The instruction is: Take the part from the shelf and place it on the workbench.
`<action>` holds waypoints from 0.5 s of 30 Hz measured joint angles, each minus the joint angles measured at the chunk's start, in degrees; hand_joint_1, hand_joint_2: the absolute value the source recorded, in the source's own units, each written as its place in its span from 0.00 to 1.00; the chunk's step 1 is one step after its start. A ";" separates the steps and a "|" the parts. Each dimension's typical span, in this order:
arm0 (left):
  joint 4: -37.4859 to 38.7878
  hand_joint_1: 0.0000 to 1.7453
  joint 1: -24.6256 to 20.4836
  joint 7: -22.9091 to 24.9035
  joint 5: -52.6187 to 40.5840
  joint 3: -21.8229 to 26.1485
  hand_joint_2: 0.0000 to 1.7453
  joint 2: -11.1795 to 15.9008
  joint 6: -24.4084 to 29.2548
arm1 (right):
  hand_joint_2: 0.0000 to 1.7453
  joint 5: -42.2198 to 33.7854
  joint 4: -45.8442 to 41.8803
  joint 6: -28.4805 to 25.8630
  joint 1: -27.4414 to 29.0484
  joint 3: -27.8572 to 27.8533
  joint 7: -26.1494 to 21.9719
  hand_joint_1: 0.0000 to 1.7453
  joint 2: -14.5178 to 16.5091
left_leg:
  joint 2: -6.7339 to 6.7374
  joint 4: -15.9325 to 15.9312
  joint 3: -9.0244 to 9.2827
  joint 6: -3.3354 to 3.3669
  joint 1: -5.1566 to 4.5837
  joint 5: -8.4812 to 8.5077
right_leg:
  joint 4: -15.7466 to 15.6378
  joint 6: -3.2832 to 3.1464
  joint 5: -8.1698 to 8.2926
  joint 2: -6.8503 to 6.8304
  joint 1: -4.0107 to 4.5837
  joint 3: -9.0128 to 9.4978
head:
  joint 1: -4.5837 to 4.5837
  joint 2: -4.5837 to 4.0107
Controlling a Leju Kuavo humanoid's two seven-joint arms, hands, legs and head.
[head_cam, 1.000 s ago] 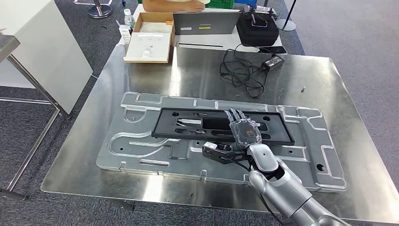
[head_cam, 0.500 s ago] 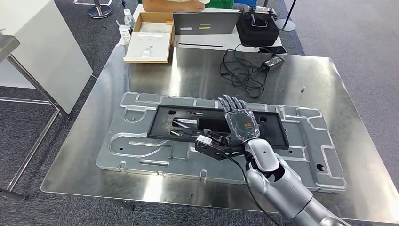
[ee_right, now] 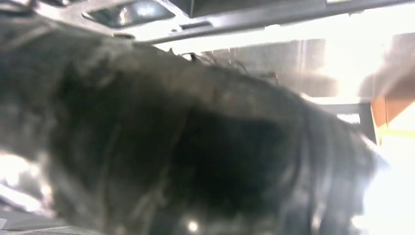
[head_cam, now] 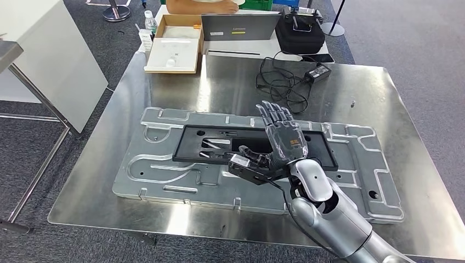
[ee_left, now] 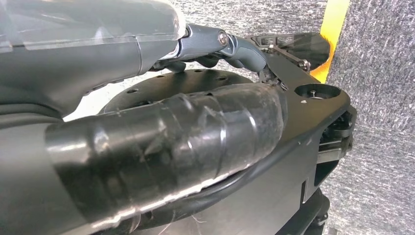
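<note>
The black flat part [head_cam: 219, 145] lies level on the grey metal plate [head_cam: 164, 175], which rests on the steel workbench [head_cam: 219, 87]. My right hand [head_cam: 285, 139] hovers over the right half of the part with its fingers straight and spread, holding nothing. In the right wrist view that hand [ee_right: 195, 147] is a dark blur, with an edge of the part [ee_right: 274, 14] beyond it. In the left wrist view my left hand [ee_left: 147, 127] hangs by my body above grey carpet, its taped thumb and a dark finger apart with nothing between them.
At the bench's far edge stand an open cardboard box [head_cam: 174, 44], a laptop [head_cam: 238, 27] and a black bag [head_cam: 299, 33]. A coiled cable with a charger [head_cam: 285, 82] lies behind the plate. A white cabinet [head_cam: 49, 55] stands to the left. A person [head_cam: 203, 5] is at the back.
My right hand has risen and turned slightly. The part slid slightly left and settled flat on the plate.
</note>
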 joint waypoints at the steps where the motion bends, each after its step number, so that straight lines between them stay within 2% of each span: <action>1: 0.01 0.00 0.00 -0.02 0.01 -0.17 0.00 0.00 0.01 | 0.00 0.38 -0.32 -0.71 0.22 0.00 -0.11 0.00 0.01 | 0.00 0.00 0.00 0.00 0.00 0.00 | 0.00 0.00 0.00 0.00 0.00 0.00 | 0.00 0.00; 9: 0.16 0.00 -0.04 -0.01 0.05 -1.70 0.00 0.00 0.09 | 0.00 3.75 -8.84 -3.53 1.53 1.51 -1.61 0.00 0.01 | 0.01 -0.01 -0.01 -0.01 0.01 0.00 | 0.01 0.00 -0.02 0.00 0.01 -0.02 | 0.00 0.00; 15: 0.17 0.00 -0.16 0.38 0.05 -2.67 0.00 0.15 0.14 | 0.00 4.92 -15.48 -5.01 1.57 5.24 -2.34 0.00 -0.01 | 0.02 0.05 -0.01 0.50 -0.30 -0.09 | -0.25 0.41 0.10 0.02 -0.35 0.08 | 0.01 0.00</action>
